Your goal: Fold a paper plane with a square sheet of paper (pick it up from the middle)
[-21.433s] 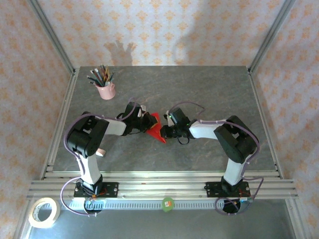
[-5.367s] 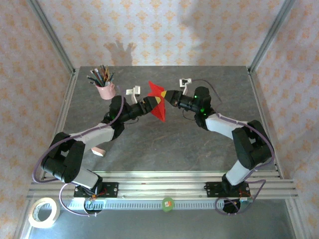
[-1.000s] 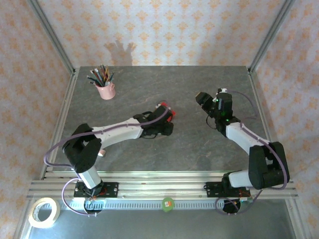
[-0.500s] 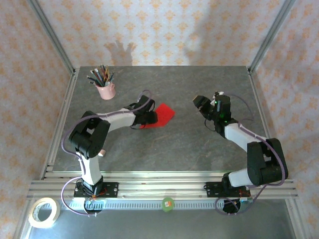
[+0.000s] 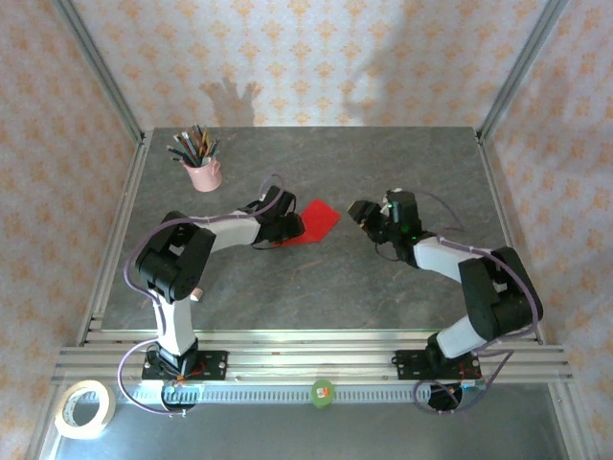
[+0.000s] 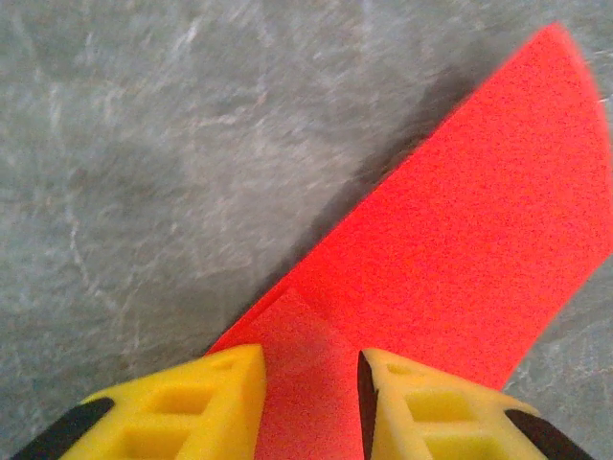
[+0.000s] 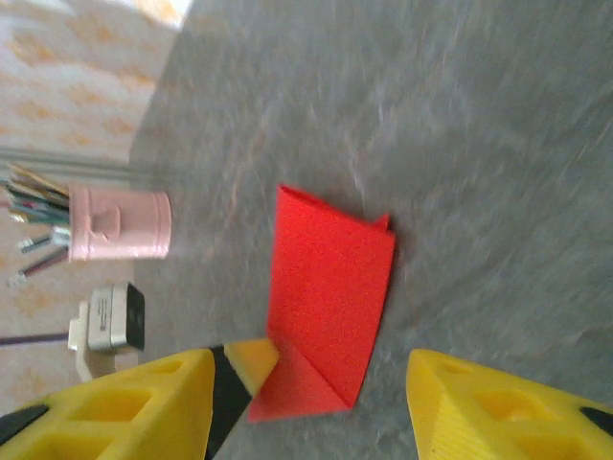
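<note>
On the grey table point(image 5: 402, 297), near its centre in the top view, lies the paper plane point(image 5: 318, 220): a flat, folded red sheet whose long axis runs from 8 o'clock to 2 o'clock.

The left gripper point(image 5: 288, 228) sits at the sheet's 8 o'clock end. In the left wrist view, its yellow fingers point(image 6: 215, 398) stand a narrow gap apart. The near end of the paper plane point(image 6: 450, 249) lies in that gap, where a short crease shows. Whether the pads touch the paper cannot be told.

The right gripper point(image 5: 360, 213) lies at 3 o'clock from the sheet, near it but apart, and points toward it. In the right wrist view, its fingers point(image 7: 153, 393) are spread wide. The paper plane point(image 7: 330, 278) is seen between them with a triangular flap at its lower end, where one yellow finger of the left gripper point(image 7: 251, 356) shows beside it.

A pink cup point(image 5: 203, 175) holding pencils point(image 5: 194, 147) stands well apart, at 10 o'clock from the sheet.
</note>
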